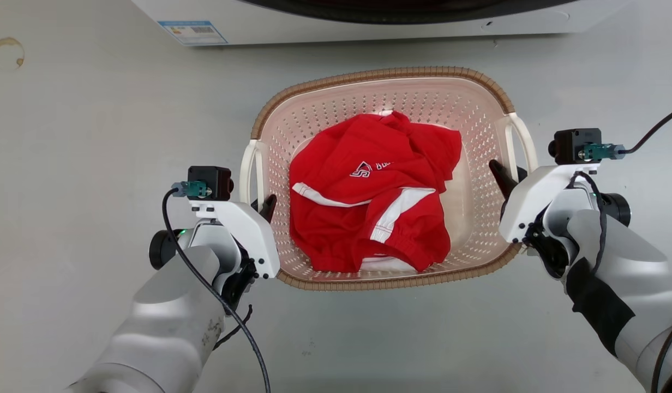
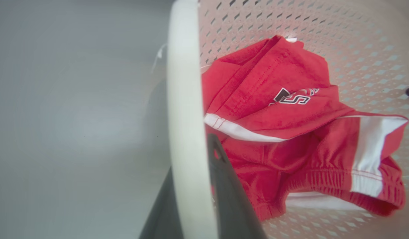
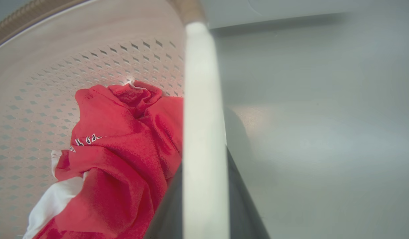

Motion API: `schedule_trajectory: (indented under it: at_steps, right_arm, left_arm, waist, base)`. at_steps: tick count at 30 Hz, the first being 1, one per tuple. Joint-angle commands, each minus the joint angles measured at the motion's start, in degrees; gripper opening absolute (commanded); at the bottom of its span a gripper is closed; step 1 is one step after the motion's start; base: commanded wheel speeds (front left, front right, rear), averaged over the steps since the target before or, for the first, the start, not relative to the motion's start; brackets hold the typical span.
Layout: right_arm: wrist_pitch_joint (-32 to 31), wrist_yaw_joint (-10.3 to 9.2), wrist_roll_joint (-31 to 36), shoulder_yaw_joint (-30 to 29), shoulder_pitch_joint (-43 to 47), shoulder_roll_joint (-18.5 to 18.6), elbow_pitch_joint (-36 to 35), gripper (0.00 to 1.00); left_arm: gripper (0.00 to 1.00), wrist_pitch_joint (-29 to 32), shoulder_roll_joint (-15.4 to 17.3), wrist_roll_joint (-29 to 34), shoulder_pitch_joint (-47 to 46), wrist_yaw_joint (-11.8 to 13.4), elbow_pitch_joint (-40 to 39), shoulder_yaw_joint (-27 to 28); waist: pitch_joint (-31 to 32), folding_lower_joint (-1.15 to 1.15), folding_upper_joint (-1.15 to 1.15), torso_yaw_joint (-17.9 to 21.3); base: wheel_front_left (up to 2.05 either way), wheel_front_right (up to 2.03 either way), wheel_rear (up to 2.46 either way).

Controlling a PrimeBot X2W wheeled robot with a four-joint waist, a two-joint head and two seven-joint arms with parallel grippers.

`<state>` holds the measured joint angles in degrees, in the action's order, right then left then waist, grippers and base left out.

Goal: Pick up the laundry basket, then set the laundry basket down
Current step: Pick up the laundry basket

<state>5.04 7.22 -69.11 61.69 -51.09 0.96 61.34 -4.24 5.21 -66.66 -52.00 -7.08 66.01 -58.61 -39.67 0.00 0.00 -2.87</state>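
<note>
The laundry basket (image 1: pixel 379 73), pale pink and perforated with a brown woven rim, sits in the middle of the head view with a red and white garment (image 1: pixel 369 191) crumpled inside. My left gripper (image 1: pixel 261 204) is shut on the basket's white left handle (image 1: pixel 250 169). In the left wrist view that handle (image 2: pixel 184 99) runs between the two dark fingers of the gripper (image 2: pixel 191 156). My right gripper (image 1: pixel 510 174) is shut on the right handle (image 1: pixel 524 139). The right wrist view shows this handle (image 3: pixel 201 99) pinched in the gripper (image 3: pixel 204 159). I cannot tell whether the basket touches the floor.
A large white washing machine (image 1: pixel 369 16) stands just beyond the basket's far rim. Grey floor (image 1: pixel 96 136) spreads on both sides, with a round stain (image 1: pixel 7 53) at the far left. Black cables trail from both wrists.
</note>
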Motion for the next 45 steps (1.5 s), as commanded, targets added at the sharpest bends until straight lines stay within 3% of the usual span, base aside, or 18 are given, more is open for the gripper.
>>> schedule_trajectory:
  at_steps: [1,24,45]
  right_arm:
    - [-0.4,0.26,-0.4,0.4,3.2,3.5,2.1,0.00]
    - [-4.9,0.26,-4.3,5.5,9.3,1.9,4.8,0.00]
    - [-9.6,0.26,-8.1,8.7,14.2,1.9,6.4,0.00]
  left_arm:
    - [0.00,-0.1,5.6,-0.5,1.8,-0.4,1.4,0.6]
    - [0.00,6.2,9.5,-5.8,11.2,-0.4,2.4,-2.7]
    - [0.00,12.0,12.4,-8.4,16.3,-0.4,2.6,-4.9]
  waist:
    - [1.7,0.00,0.00,0.5]
    - [19.5,0.00,0.00,3.6]
    - [31.3,0.00,0.00,4.8]
  base:
    - [0.00,0.00,0.00]
    - [0.00,0.00,0.00]
    - [0.00,0.00,0.00]
